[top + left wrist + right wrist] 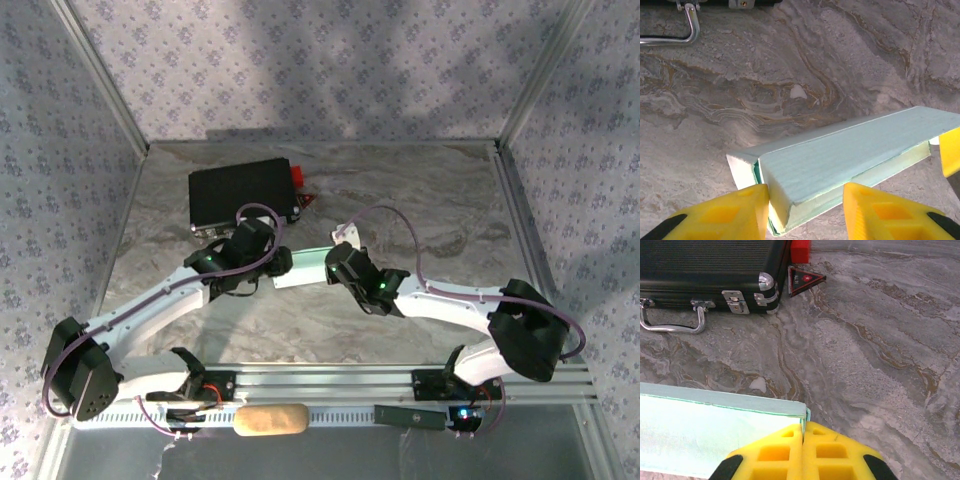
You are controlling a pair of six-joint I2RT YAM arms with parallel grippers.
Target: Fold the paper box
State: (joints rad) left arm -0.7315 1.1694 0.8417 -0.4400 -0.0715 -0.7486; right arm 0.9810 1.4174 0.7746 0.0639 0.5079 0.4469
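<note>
The paper box (850,150) is a long, pale light-blue folded card shape held up above the marble table (420,200) between the two arms. From above, it shows as a pale strip (300,281). My left gripper (805,192) is open and straddles the box's left end. Its left finger (730,210) touches the end wall and its right finger (880,210) stands clear of the long side. My right gripper (803,427) is shut on the thin card edge at the box's right end (715,435).
A black case (243,195) with a red block beside it lies at the back left, its metal handle (670,325) facing the box. Beside it lies a small red-and-black triangle (802,280). A tan block (270,420) rests on the front rail. Open tabletop extends to the right.
</note>
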